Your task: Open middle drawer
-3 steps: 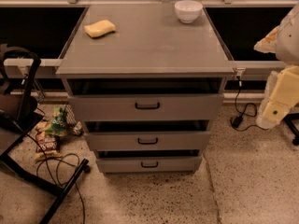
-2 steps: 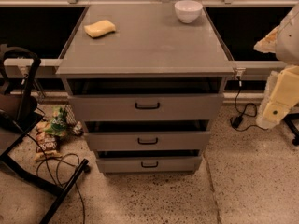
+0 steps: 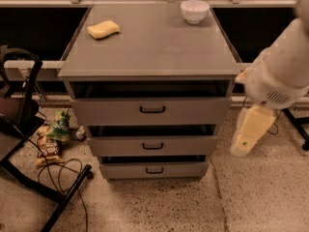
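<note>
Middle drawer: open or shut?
Shut: middle drawer shows no inside above its front. Gripper hangs right of the cabinet, clear of the handle.

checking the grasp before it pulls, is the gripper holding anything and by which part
Nothing held: the gripper hangs in the air right of the middle drawer, clear of its handle.

- My feed is dim with a warm yellow cast; light falls from above, leaving a soft sheen on the cabinet top.
- Gaps above the drawers sit in deep shadow.
- The gripper hangs right of the middle drawer, pale and smeared.
- The white bowl is nearly blown out.
</note>
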`<move>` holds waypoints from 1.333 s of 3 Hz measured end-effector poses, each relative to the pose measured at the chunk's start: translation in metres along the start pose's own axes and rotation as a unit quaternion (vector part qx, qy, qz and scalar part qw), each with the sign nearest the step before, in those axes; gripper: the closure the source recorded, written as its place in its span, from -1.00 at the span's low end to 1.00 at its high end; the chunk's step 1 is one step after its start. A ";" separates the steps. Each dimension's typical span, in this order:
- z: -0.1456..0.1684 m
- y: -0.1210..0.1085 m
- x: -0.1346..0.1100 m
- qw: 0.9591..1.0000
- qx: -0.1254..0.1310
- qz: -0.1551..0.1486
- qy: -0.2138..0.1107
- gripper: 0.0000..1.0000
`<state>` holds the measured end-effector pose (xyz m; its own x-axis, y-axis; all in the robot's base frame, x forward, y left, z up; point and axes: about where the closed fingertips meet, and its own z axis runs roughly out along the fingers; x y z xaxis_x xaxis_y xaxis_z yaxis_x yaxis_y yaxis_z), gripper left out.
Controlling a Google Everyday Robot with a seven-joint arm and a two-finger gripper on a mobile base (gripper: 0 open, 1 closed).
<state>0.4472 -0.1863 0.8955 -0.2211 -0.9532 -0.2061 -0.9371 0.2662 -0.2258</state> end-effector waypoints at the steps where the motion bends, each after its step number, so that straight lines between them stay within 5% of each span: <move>1: 0.095 0.010 -0.006 1.000 -0.021 -0.001 0.018 -1.00; 3: 0.260 0.004 -0.001 0.996 -0.058 0.001 0.066 -1.00; 4: 0.262 0.005 0.000 0.996 -0.060 0.001 0.066 -1.00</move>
<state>0.5130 -0.1471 0.6453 -0.2499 -0.9651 -0.0776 -0.9603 0.2573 -0.1077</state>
